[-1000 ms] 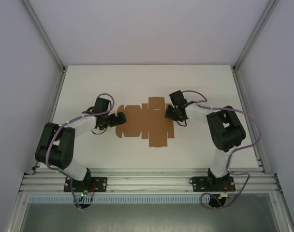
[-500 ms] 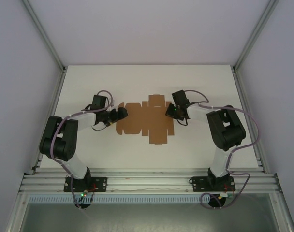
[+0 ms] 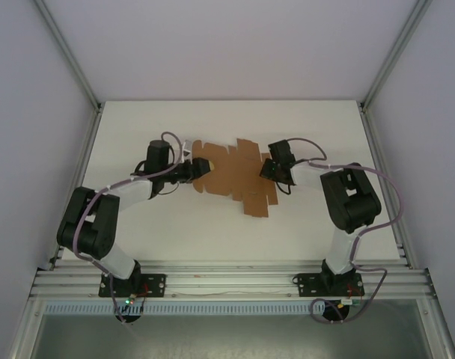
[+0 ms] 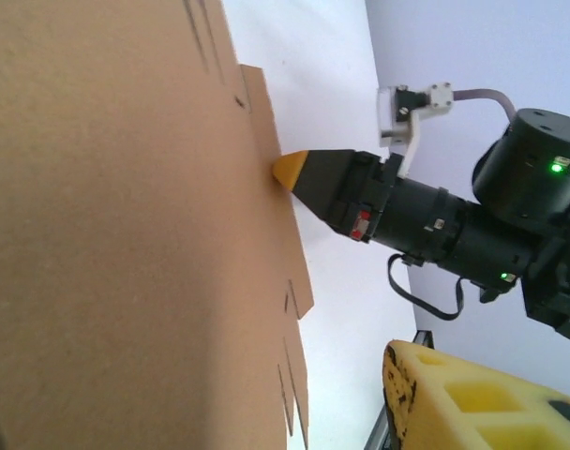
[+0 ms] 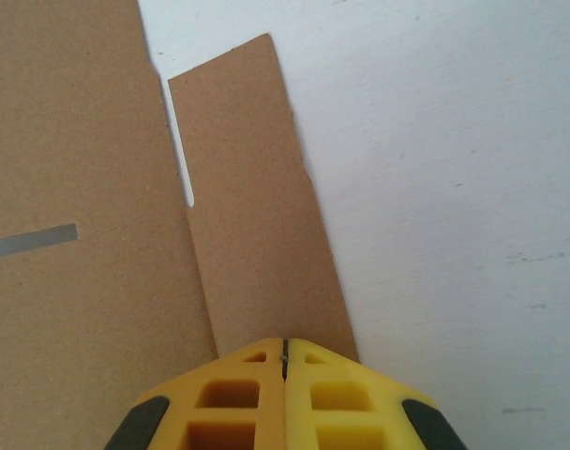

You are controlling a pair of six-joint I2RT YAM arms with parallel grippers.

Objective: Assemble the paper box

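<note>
The paper box [image 3: 239, 176] is a flat brown die-cut sheet with tabs and slits, lying askew at the table's middle. My left gripper [image 3: 203, 166] is at the sheet's left end. In the left wrist view the sheet [image 4: 126, 234] stands close along the left, and one yellow finger [image 4: 444, 394] is apart from it with white table showing between. My right gripper [image 3: 266, 170] is shut, its yellow tips [image 5: 285, 342] pressed on a narrow flap [image 5: 257, 216] at the sheet's right side. The left wrist view shows that tip [image 4: 290, 169] touching the sheet's edge.
The white table [image 3: 175, 232] is bounded by metal frame posts [image 3: 70, 60] and grey walls. Both arm bases sit on the rail [image 3: 227, 280] at the near edge. Bare table surface lies in front of the sheet and behind it.
The sheet has turned, its left end swinging toward the back. My left gripper moved back and right with that end, its jaws narrowing. The right gripper has barely moved.
</note>
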